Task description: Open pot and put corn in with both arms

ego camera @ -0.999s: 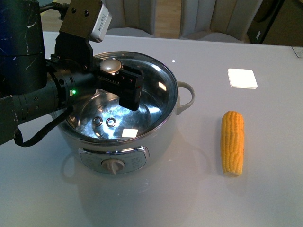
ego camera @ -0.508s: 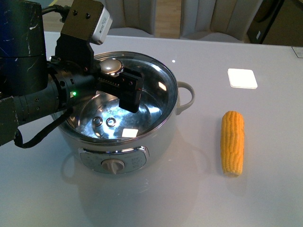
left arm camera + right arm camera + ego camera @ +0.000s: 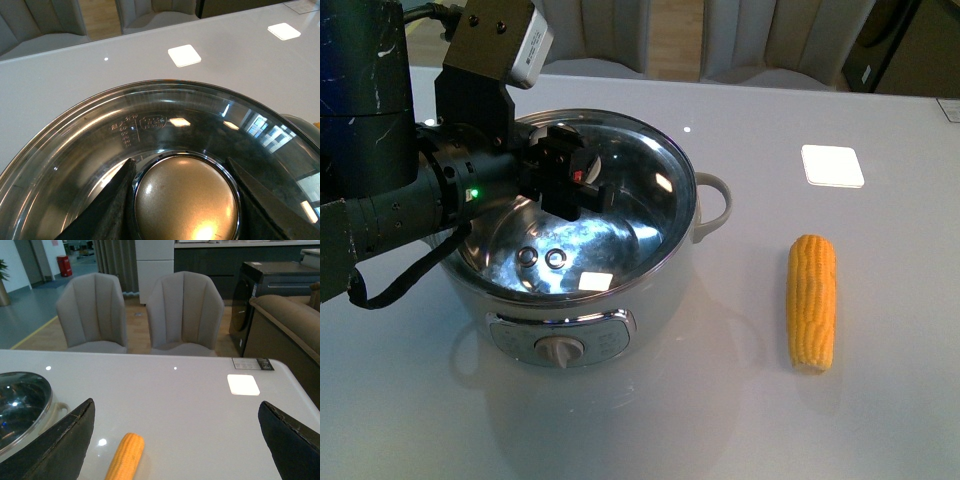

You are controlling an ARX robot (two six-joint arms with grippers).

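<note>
The round cream-bodied electric pot (image 3: pixel 570 300) with a shiny steel inside stood on the glossy white table (image 3: pixel 880 400), closed by its round glass lid (image 3: pixel 150 110). The lid's rounded grey knob (image 3: pixel 185 205) sat squarely between the two fingers of the black left gripper (image 3: pixel 575 178), which came in over the rim from the robot's left. The fingers flanked the knob closely, but whether they pressed on it or merely stood beside it could not be told. The bare yellow-orange corn cob (image 3: pixel 811 302) lay flat on the table, well apart from the pot on its right-hand side, with its long axis running away from the robot. The right gripper (image 3: pixel 176 402) hung above the table, spread wide and empty. It was probably the arm better placed for the cob.
</note>
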